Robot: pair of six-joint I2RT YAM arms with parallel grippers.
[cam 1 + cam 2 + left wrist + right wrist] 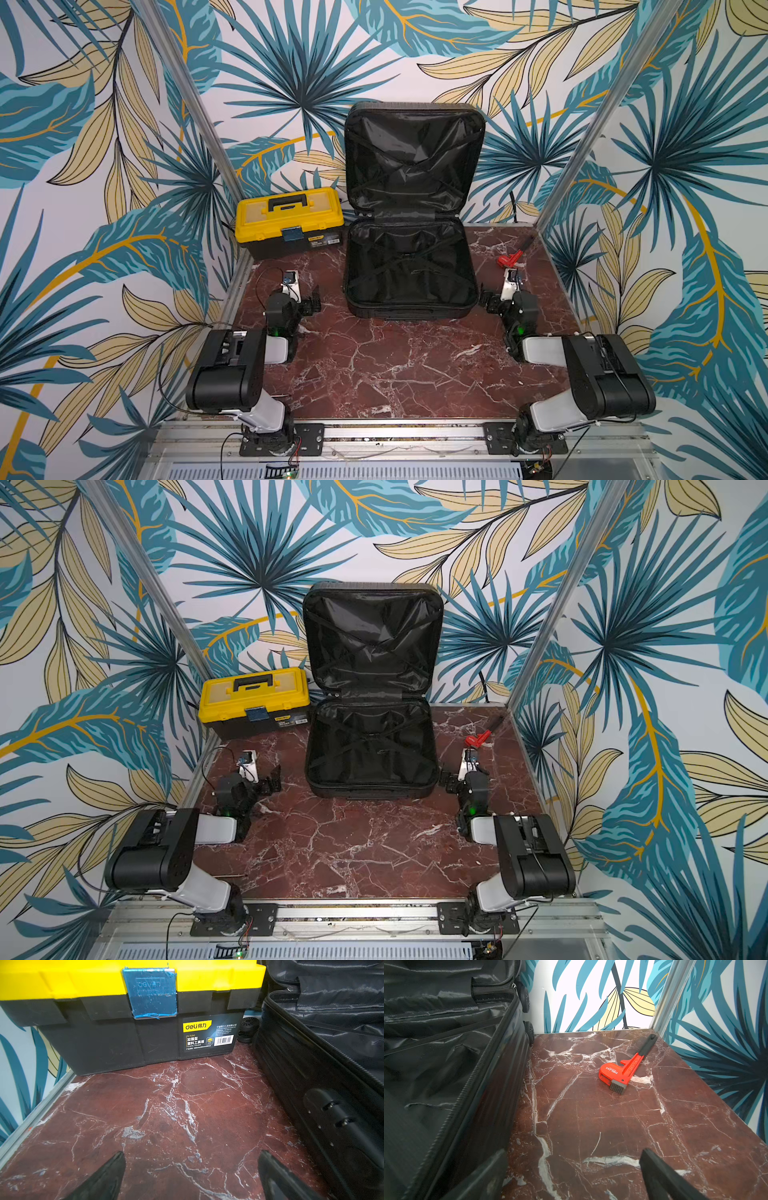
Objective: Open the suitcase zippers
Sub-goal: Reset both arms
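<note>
The black suitcase (409,266) (370,746) lies open on the marble table, its lid leaning upright on the back wall and showing black lining with crossed straps. The zippers' track (467,1082) runs along the lower shell's rim, and a small metal pull (514,986) sits near the hinge. My left gripper (312,300) (191,1153) rests open just left of the case, with only bare table between its fingers. At the case's right front corner my right gripper (487,300) (574,1151) is open too, one finger close beside the shell.
A yellow-and-black toolbox (289,222) (124,1022) stands at the back left, close to the suitcase. A red pipe wrench (509,258) (618,1073) lies at the back right. Suitcase wheels (529,1030) point toward the back wall. Metal rails edge the table (395,365).
</note>
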